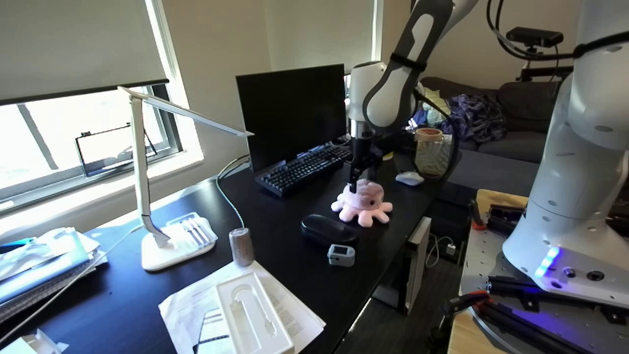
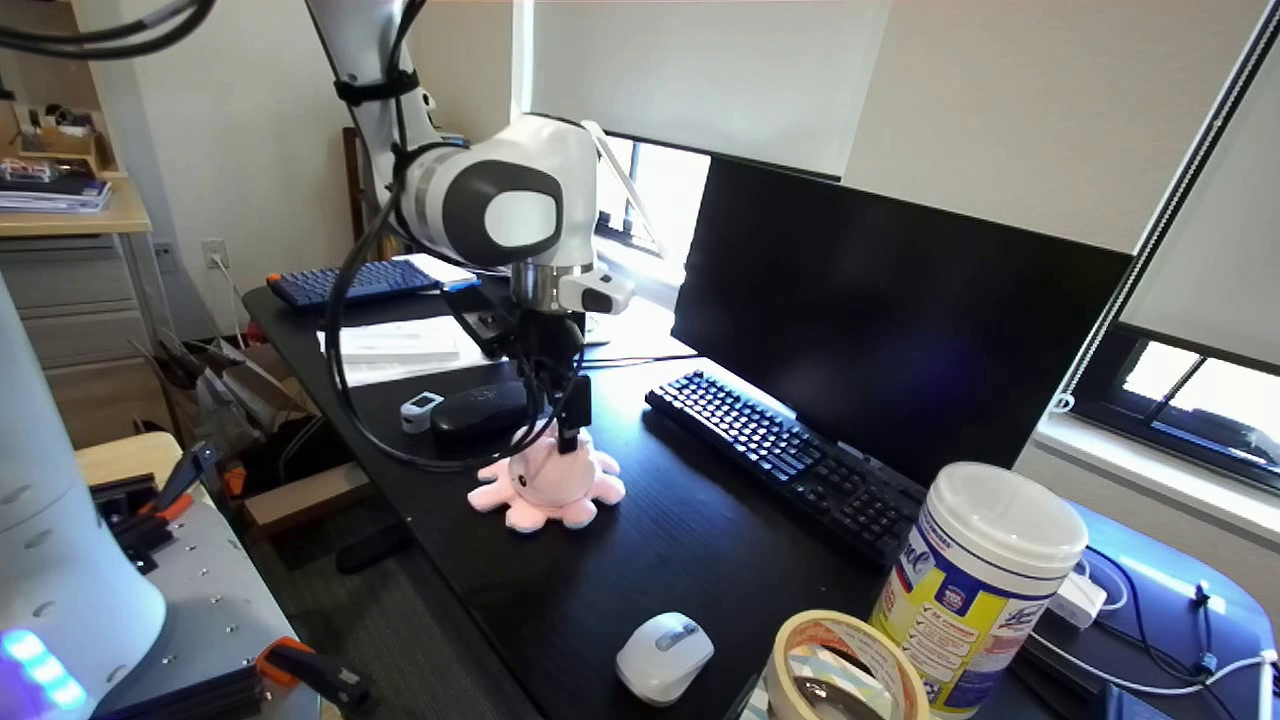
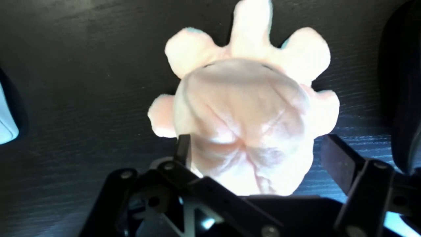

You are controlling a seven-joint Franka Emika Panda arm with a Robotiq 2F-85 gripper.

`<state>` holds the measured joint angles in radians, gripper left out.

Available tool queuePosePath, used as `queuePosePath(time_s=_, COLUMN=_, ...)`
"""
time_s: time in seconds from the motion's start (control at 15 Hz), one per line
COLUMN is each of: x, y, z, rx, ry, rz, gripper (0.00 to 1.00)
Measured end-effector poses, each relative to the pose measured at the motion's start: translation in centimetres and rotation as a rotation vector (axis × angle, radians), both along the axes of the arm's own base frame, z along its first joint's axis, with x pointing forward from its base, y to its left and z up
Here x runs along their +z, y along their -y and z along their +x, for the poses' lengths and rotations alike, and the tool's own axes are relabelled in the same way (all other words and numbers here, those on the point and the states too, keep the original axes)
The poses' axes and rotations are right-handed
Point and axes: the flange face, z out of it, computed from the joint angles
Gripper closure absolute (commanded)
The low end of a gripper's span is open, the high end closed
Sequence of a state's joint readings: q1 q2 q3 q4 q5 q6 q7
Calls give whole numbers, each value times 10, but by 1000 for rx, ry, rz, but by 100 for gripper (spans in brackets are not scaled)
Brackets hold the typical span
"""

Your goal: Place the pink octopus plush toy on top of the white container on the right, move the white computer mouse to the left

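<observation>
Near one mouse, one claw straddles one plush.

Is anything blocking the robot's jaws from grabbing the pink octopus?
Nothing I can see! In the wrist view, the pink octopus has its head between the open jaws, and nothing else shows there.

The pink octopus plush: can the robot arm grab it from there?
Probably yes: in the wrist view the gripper is open, its jaws either side of the head of the plush, with no other object showing between.
</observation>
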<state>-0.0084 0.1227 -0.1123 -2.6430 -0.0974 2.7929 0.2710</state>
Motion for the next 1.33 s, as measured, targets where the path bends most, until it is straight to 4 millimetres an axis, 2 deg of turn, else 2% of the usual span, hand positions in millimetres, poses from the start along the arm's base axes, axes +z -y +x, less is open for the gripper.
queuePosePath(time_s=0.2, x=-7, y=0, z=5, rx=-29, ry=17, rz=9, gripper=0)
queuePosePath(time_s=0.33, x=-11, y=-2, z=11, rx=-56, ry=37, rz=22, gripper=26)
queuePosePath(time_s=0.67, x=-16, y=-3, z=25, rx=-95, ry=55, rz=40, gripper=59)
queuePosePath(time_s=1.07, x=-16, y=-3, z=27, rx=-120, ry=63, rz=82, gripper=97)
queuePosePath(time_s=1.2, x=-10, y=1, z=28, rx=-118, ry=74, rz=98, gripper=100)
queuePosePath(time_s=1.33, x=0, y=8, z=27, rx=-115, ry=87, rz=112, gripper=98)
